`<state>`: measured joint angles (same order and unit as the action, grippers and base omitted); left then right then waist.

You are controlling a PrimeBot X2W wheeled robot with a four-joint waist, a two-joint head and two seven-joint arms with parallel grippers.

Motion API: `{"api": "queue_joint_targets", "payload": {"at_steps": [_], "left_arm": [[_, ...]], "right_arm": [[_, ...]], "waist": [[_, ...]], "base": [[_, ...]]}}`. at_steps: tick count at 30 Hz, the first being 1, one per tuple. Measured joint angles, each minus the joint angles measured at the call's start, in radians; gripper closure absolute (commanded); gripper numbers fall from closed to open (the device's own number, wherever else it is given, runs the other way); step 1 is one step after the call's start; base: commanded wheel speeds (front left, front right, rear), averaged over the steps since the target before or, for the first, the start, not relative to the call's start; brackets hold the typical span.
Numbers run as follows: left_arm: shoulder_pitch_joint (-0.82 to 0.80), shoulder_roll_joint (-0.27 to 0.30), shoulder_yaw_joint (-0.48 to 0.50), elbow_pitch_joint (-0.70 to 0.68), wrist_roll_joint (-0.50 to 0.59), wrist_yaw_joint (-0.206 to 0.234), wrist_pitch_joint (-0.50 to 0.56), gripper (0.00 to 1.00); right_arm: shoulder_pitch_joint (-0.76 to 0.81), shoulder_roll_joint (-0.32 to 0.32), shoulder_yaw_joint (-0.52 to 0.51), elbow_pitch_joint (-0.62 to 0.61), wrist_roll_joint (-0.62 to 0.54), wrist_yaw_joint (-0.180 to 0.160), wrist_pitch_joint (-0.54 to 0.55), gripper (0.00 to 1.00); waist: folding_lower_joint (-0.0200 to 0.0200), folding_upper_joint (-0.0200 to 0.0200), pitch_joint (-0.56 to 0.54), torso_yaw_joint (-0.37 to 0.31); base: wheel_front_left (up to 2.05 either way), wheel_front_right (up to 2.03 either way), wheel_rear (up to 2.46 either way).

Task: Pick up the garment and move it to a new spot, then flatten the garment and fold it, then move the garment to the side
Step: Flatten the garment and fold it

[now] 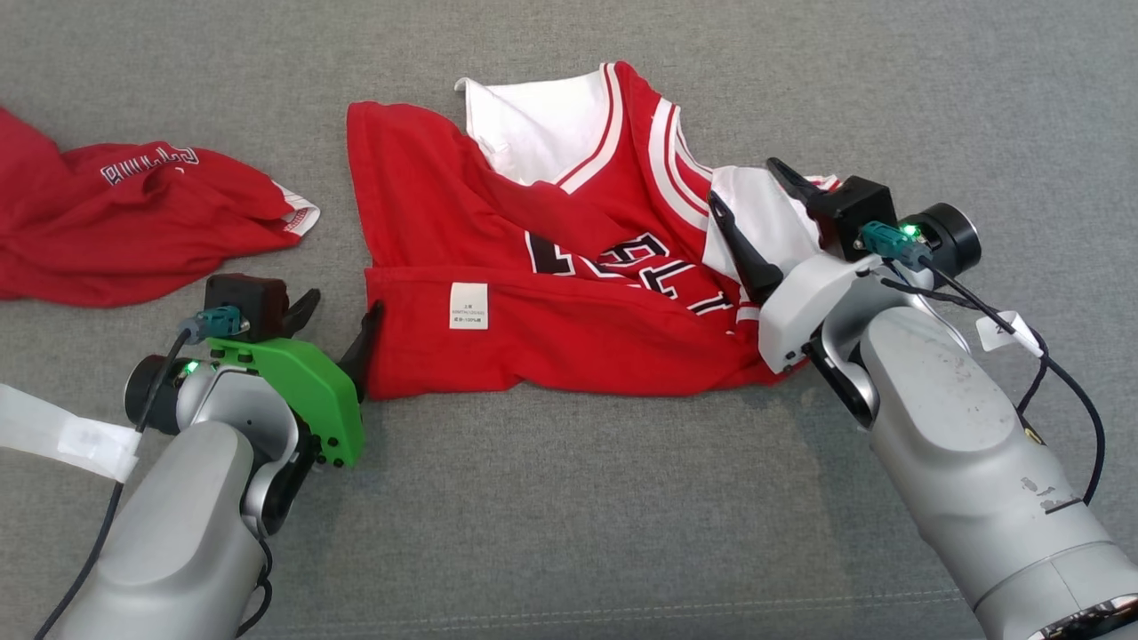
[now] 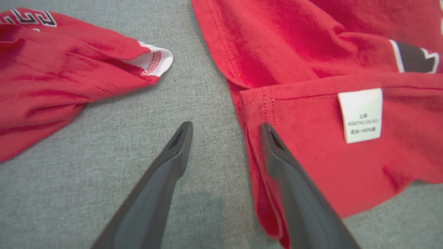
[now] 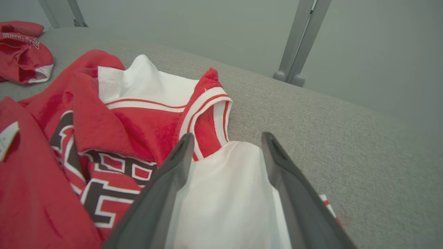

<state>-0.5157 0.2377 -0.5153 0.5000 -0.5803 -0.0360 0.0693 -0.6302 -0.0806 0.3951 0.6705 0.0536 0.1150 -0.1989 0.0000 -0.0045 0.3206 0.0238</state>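
A grey cloth-covered surface (image 1: pixel 569 498) runs under everything here. Nearest, the left gripper (image 1: pixel 345 307) sits at the jersey's left edge with its jaws spread wide. One finger (image 2: pixel 173 155) is over bare grey cloth and the other (image 2: pixel 287 166) is over the folded-up hem. The right gripper (image 1: pixel 745 182) is at the jersey's right end, jaws likewise wide apart and holding nothing, with a white panel of the garment lying between the fingers (image 3: pixel 173 173).

The jersey (image 1: pixel 444 222) itself lies mid-surface between the two grippers. It is red with white trim and black lettering, rumpled, its lower part turned up so a white label (image 1: pixel 468 306) faces up. Left of the jersey, apart from it, a second red garment (image 1: pixel 107 231) lies bunched. Beyond the jersey's far side, past the surface's edge, a grey metal post (image 3: pixel 297 45) stands against a pale wall.
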Motion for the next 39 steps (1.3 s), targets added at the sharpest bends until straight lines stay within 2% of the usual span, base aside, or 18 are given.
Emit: {"api": "queue_joint_targets", "payload": {"at_steps": [8, 22, 23, 24, 26, 27, 39], "left_arm": [[-0.020, -0.039, -0.007, 0.000, -0.028, -0.042, -0.002, 0.00], [-0.040, -0.044, -0.008, 0.022, -0.042, -0.056, -0.003, 0.00], [-0.040, -0.044, -0.009, 0.025, -0.044, -0.058, -0.003, 0.11], [-0.040, -0.045, -0.010, 0.026, -0.047, -0.059, -0.003, 0.41], [-0.040, -0.050, -0.013, 0.028, -0.050, -0.062, -0.003, 0.84], [-0.041, -0.053, -0.016, 0.028, -0.050, -0.062, -0.003, 1.00], [-0.061, -0.068, -0.044, 0.009, -0.051, -0.070, -0.015, 1.00]], "right_arm": [[-0.005, 0.001, 0.006, 0.039, 0.000, 0.008, -0.011, 0.00], [-0.020, 0.008, 0.020, 0.084, 0.009, 0.008, -0.029, 0.00], [-0.022, 0.008, 0.020, 0.086, 0.009, 0.008, -0.029, 0.00], [-0.025, 0.008, 0.020, 0.088, 0.009, 0.008, -0.030, 0.00], [-0.032, 0.008, 0.021, 0.095, 0.009, 0.008, -0.030, 0.00], [-0.038, 0.008, 0.021, 0.098, 0.010, 0.008, -0.031, 0.00], [-0.049, 0.005, 0.023, 0.134, 0.011, 0.008, -0.039, 0.00]], "waist": [[0.0000, 0.0000, 0.006, 0.003], [0.0000, 0.0000, 0.012, -0.009], [0.0000, 0.0000, 0.012, -0.010], [0.0000, 0.0000, 0.013, -0.010], [0.0000, 0.0000, 0.014, -0.010], [0.0000, 0.0000, 0.014, -0.010], [0.0000, 0.0000, 0.008, 0.006]], "base": [[0.00, 0.00, 0.00], [0.00, 0.00, 0.00], [0.00, 0.00, 0.00], [0.00, 0.00, 0.00], [0.00, 0.00, 0.00], [0.00, 0.00, 0.00], [0.00, 0.00, 0.00]]}}
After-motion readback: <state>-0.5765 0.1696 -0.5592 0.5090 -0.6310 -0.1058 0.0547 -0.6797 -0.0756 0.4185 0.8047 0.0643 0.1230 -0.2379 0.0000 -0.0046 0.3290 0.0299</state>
